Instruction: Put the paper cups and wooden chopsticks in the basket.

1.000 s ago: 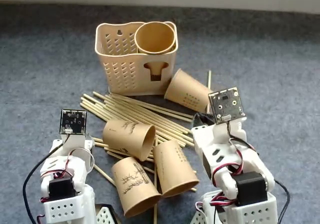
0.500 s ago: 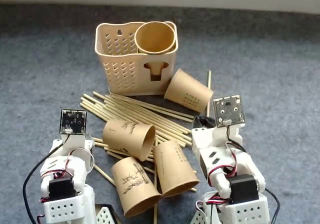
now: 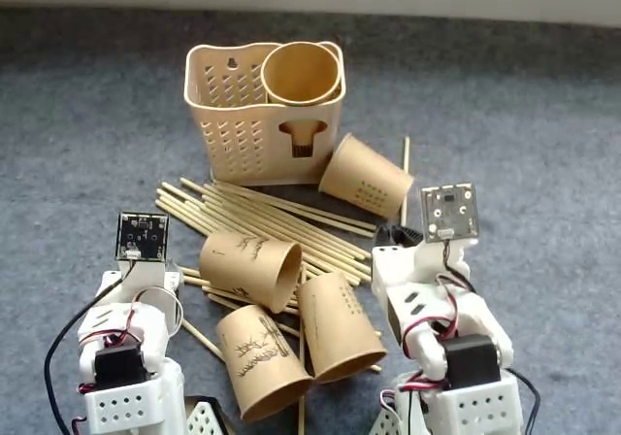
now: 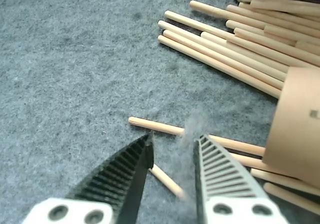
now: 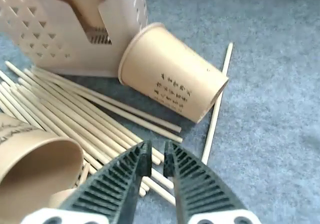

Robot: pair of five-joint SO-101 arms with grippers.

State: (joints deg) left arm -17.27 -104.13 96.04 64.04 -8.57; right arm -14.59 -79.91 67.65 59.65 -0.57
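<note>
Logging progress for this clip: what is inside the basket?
One paper cup stands upright, mouth up, at one end of the basket. Nothing else pokes above its rim; the floor is hidden by its walls.

One paper cup [image 3: 301, 73] stands in the basket [image 3: 228, 124]; four lie among scattered chopsticks [image 3: 272, 223].

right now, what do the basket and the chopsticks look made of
Basket: probably moulded plastic, matte beige, going by its smooth walls and regular rows of holes. Chopsticks: pale bare wood by the look, round, dull, apparently unvarnished.
</note>
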